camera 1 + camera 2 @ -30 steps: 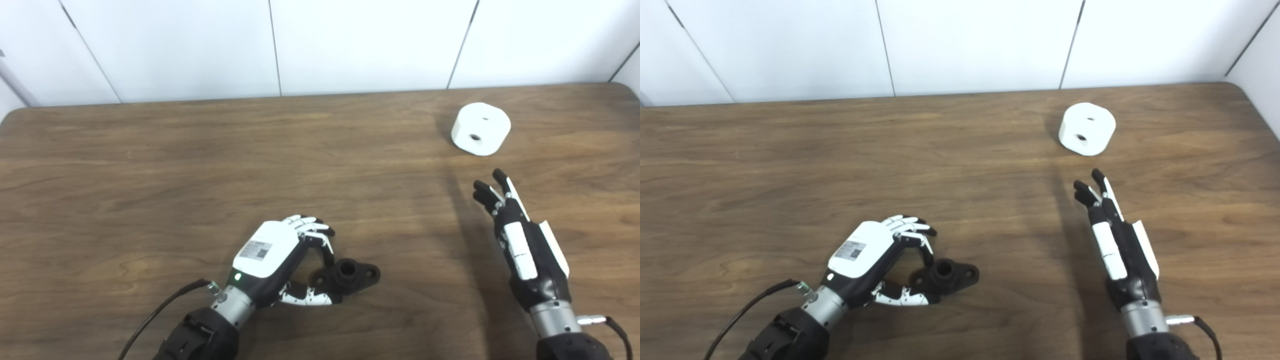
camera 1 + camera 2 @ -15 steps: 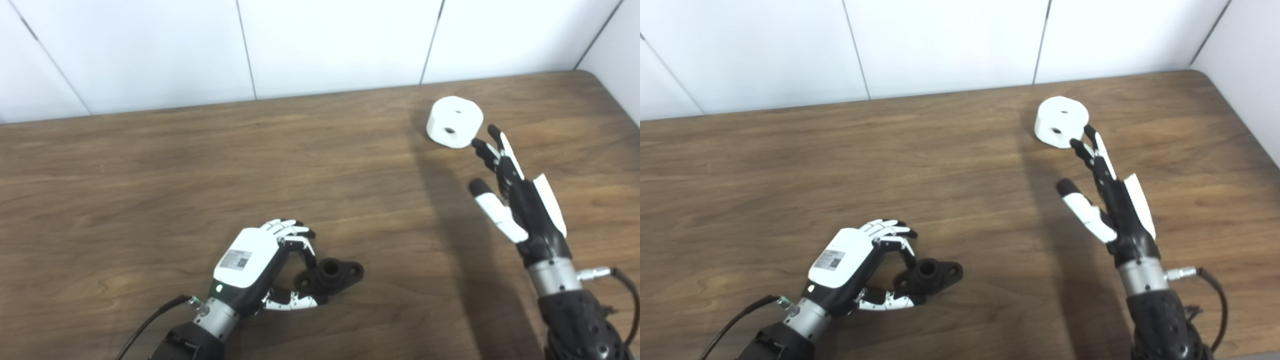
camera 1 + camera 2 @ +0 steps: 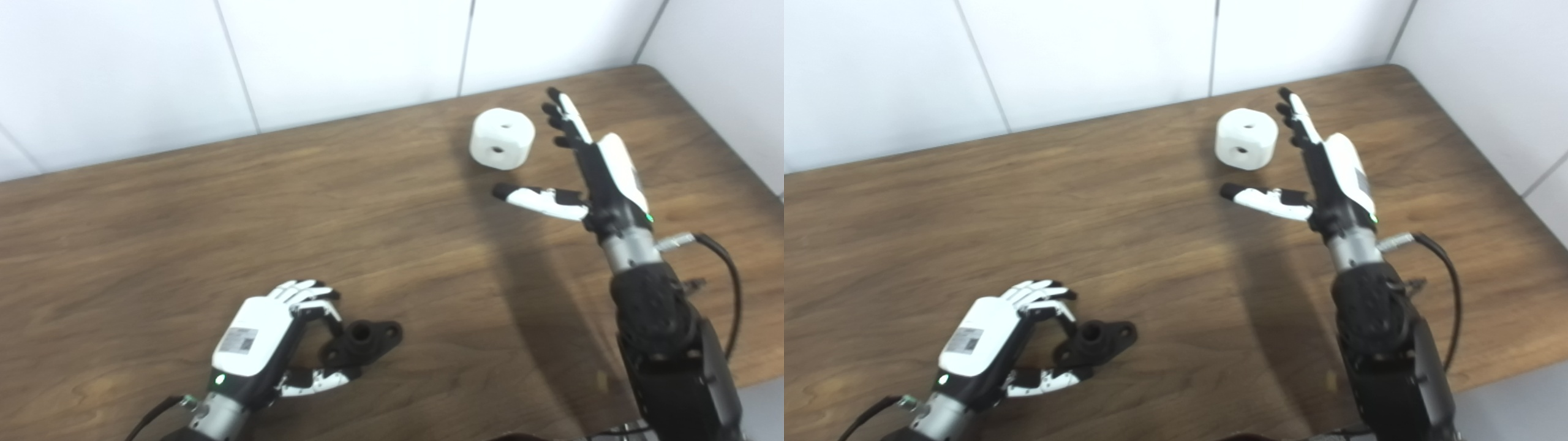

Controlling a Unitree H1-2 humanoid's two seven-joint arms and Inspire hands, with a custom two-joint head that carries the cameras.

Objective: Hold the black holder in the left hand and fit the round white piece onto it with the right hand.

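The black holder (image 3: pixel 365 339) lies on the wooden table (image 3: pixel 184 214) near the front edge, its bore facing up. My left hand (image 3: pixel 260 343) is curled around its left end, a fingertip on top and the thumb under the flange, pinching it. The round white piece (image 3: pixel 502 138) stands far back on the right, with two small holes showing. Just right of it is my right hand (image 3: pixel 603 174), open, fingers stretched past its right side and the thumb (image 3: pixel 533 199) spread out in front of it. The hand does not touch the piece.
White wall panels (image 3: pixel 343 55) rise behind the table, and another wall (image 3: pixel 729 73) closes the right side. The table's right edge (image 3: pixel 756 187) runs close to my right arm. A black cable (image 3: pixel 726 275) loops off the right wrist.
The camera has swung to the right. My right hand has reached forward from mid-table to beside the white piece and spread its thumb. The left hand and the holder have stayed put.
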